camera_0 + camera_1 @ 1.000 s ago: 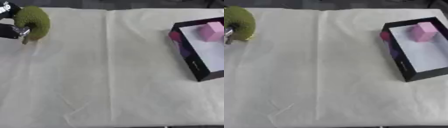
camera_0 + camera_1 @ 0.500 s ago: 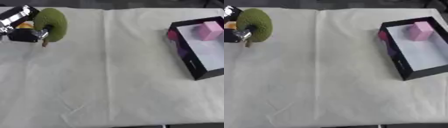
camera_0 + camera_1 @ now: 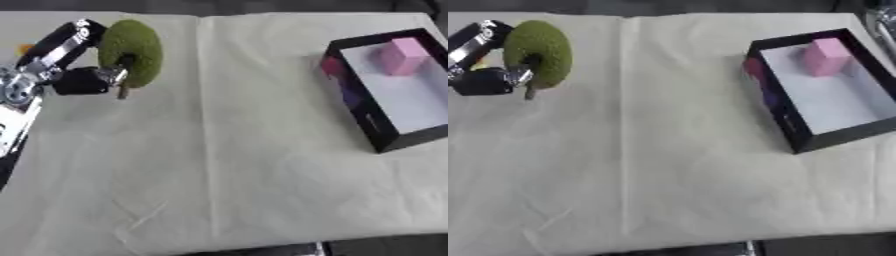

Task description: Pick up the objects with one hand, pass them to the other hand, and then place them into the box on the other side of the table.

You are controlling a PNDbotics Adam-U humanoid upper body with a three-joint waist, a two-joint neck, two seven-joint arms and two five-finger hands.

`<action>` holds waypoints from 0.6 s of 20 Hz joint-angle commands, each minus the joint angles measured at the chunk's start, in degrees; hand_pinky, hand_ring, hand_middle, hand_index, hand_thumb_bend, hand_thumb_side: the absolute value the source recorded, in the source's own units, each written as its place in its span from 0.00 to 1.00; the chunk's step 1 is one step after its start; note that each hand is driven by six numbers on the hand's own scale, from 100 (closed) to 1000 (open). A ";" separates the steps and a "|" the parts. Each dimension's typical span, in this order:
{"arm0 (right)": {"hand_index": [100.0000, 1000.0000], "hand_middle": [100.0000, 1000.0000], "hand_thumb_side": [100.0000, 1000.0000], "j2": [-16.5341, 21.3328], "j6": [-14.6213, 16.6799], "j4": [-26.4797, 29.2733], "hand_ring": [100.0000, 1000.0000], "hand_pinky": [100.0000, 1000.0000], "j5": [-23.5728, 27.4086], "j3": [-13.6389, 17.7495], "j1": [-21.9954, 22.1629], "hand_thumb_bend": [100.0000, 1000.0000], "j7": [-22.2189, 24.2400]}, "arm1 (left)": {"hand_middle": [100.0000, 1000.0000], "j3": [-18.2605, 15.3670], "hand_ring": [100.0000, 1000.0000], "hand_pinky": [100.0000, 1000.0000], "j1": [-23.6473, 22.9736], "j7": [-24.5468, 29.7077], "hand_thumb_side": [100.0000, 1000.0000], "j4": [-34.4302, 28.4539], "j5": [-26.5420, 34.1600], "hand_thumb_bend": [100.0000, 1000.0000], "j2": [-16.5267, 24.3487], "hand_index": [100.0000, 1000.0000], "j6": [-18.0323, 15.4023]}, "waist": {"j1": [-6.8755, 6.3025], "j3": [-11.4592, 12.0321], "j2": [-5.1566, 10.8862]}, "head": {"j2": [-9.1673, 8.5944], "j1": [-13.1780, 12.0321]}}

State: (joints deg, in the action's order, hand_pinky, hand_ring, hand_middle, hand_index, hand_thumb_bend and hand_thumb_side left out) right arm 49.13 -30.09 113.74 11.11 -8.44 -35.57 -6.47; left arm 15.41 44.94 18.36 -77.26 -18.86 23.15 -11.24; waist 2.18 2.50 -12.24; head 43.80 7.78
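My left hand (image 3: 77,75) is at the upper left, its fingers and thumb curled round a green, rough-skinned oval object (image 3: 133,51) that it holds above the cloth. At the right stands the black box (image 3: 357,107) with a white floor, tilted in the view. Inside it a pink block (image 3: 402,56) rests at the far end, and a darker pink shape (image 3: 332,65) shows against its left wall. My right hand is out of sight.
A cream cloth (image 3: 227,150) with a lengthwise crease covers the table. A small orange thing (image 3: 24,49) lies at the far left behind my left arm. The table's front edge (image 3: 675,248) runs along the bottom.
My left hand has carried the green object to the right, further into the picture. The box has stayed put.
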 commanded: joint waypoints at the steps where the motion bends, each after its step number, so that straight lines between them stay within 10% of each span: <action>1: 0.88 0.85 0.16 0.17 -0.55 0.85 0.82 0.73 -1.71 -0.67 -1.76 0.15 1.82 | 0.35 0.03 0.55 0.63 0.82 -1.32 0.38 -1.12 -1.22 0.00 -0.88 0.41 -0.95 | 0.82 -0.01 2.10 | 0.32 0.69; 12: 0.89 0.86 0.18 -2.57 -1.42 0.85 0.83 0.74 -6.16 -4.75 -4.78 0.21 8.72 | 0.35 0.89 0.55 0.63 0.97 -4.46 0.41 -0.01 -7.18 0.00 -5.46 0.42 -5.11 | 1.50 0.24 1.92 | 0.32 3.22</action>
State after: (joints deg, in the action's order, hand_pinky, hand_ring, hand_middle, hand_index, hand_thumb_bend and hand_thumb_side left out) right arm 45.71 -31.52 113.75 5.68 -13.40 -39.36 1.47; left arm 16.45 44.85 14.39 -76.71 -25.31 17.69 -15.73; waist 3.03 2.79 -12.24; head 43.81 10.63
